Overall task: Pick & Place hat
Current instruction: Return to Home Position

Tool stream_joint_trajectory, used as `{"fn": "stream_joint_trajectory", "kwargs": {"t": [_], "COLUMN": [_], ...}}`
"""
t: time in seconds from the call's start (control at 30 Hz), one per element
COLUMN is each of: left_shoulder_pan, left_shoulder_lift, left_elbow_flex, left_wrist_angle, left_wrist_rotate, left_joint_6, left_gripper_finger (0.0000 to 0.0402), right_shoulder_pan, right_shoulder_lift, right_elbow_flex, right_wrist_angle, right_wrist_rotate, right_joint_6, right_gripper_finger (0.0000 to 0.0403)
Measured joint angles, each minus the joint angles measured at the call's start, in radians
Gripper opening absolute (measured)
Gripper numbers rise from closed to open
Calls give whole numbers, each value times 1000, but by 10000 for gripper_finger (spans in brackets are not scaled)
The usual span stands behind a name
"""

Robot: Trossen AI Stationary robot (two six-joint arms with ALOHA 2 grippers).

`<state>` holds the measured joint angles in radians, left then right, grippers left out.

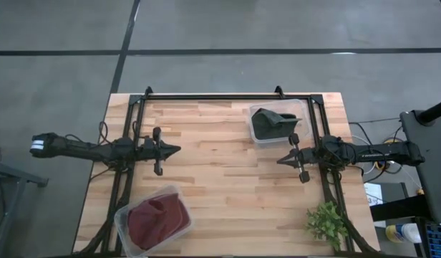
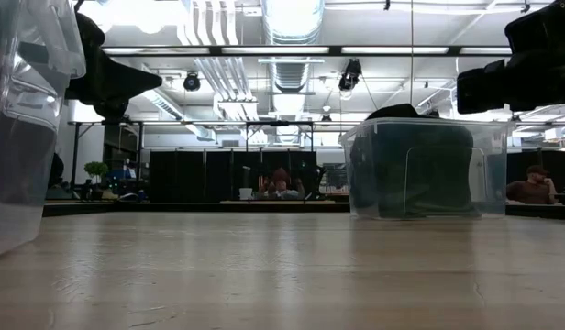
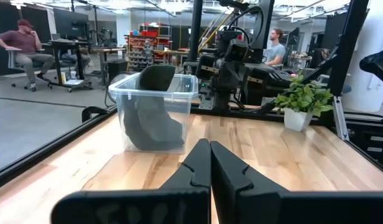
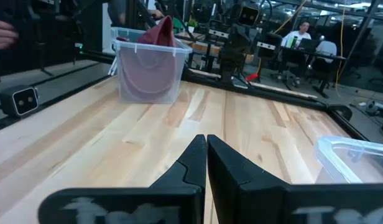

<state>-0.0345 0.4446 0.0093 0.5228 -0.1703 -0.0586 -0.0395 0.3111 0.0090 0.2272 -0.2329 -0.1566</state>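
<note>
A dark green hat (image 1: 272, 122) sits in a clear plastic bin (image 1: 299, 110) near the table's far right; it also shows in the left wrist view (image 3: 151, 106) and the low view (image 2: 411, 170). A dark red hat (image 1: 157, 217) lies in a second clear bin (image 1: 123, 218) at the near left, seen too in the right wrist view (image 4: 159, 37). My left gripper (image 1: 179, 150) hovers shut over the table's left-centre, pointing right. My right gripper (image 1: 279, 160) hovers shut at right-centre, pointing left, just near of the green hat's bin.
A small potted plant (image 1: 326, 222) stands at the table's near right corner. A black metal frame (image 1: 213, 97) runs round the table's edges. Bare wood (image 1: 228, 172) lies between the two grippers. People sit at desks in the room beyond.
</note>
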Motion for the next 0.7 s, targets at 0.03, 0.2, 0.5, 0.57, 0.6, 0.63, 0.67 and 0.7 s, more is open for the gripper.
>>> {"fn": "stream_joint_trajectory", "kwargs": {"t": [0.03,0.2,0.5,0.57,0.6,0.63,0.67,0.7], "left_shoulder_pan": [0,0,-1,-1,-1,-1,-1,-1], "left_shoulder_lift": [0,0,0,0,0,0,0,0], "left_elbow_flex": [0,0,-1,-1,-1,-1,-1,-1], "left_wrist_angle": [0,0,0,0,0,0,0,0], "left_wrist_rotate": [0,0,0,0,0,0,0,0], "left_joint_6": [0,-2,-2,-2,-2,-2,-2,-2], "left_gripper_finger": [0,0,0,0,0,0,0,0], "right_shoulder_pan": [0,0,0,0,0,0,0,0], "right_shoulder_lift": [0,0,0,0,0,0,0,0], "right_elbow_flex": [0,0,0,0,0,0,0,0], "right_wrist_angle": [0,-5,-7,-7,-7,-7,-7,-7], "right_wrist_rotate": [0,0,-1,-2,-2,-3,-3,-3], "right_joint_6": [0,0,0,0,0,0,0,0], "right_gripper_finger": [9,9,9,9,9,9,9,9]}}
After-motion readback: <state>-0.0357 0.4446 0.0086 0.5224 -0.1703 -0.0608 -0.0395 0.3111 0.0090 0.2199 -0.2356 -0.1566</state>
